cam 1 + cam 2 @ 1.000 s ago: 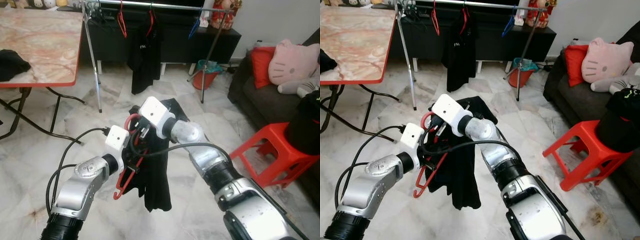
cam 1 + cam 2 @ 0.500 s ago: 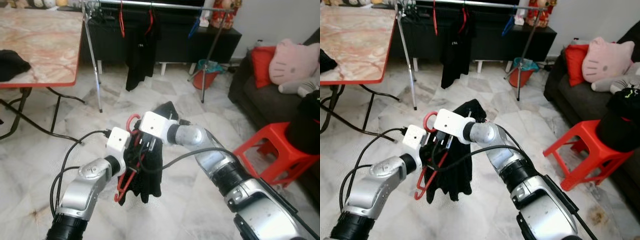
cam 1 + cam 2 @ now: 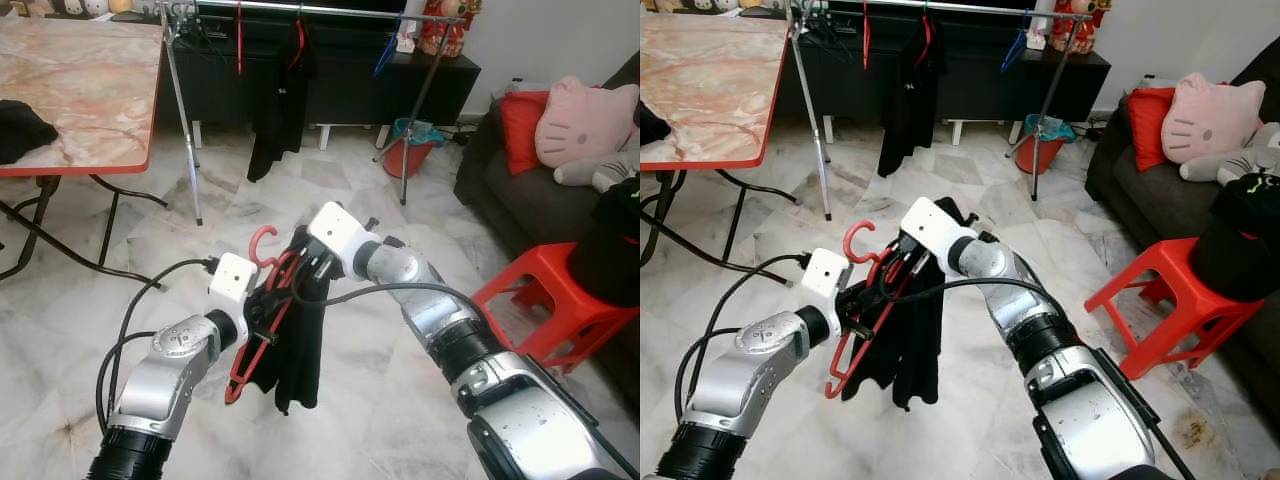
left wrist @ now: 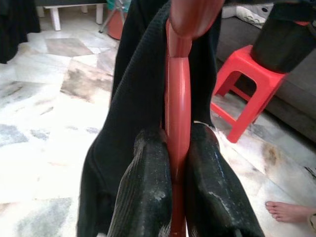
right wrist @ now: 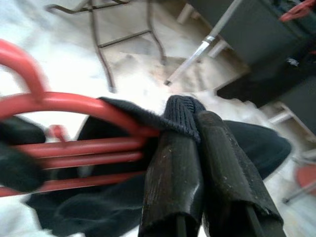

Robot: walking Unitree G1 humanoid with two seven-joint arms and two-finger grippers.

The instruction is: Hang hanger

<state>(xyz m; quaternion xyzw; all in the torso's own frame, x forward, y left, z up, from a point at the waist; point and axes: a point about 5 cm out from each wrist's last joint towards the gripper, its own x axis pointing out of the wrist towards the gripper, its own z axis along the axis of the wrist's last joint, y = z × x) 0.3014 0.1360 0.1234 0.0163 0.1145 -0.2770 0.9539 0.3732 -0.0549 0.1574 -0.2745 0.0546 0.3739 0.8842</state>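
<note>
We see the left gripper [image 4: 178, 163] clamped narrow on the red hanger [image 3: 262, 322], in the air above the marble floor [image 3: 380, 380], near the robot. The right gripper [image 5: 197, 148] pinches the black garment [image 3: 300, 340] draped over it. The clothes rack [image 3: 300, 10] stands far behind.

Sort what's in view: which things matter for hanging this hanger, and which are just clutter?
Job: red hanger with black garment, left pincer shut on hanger, right pincer pinching garment, clothes rail.
Clutter: red stool, marble table, sofa, pink cushion.
</note>
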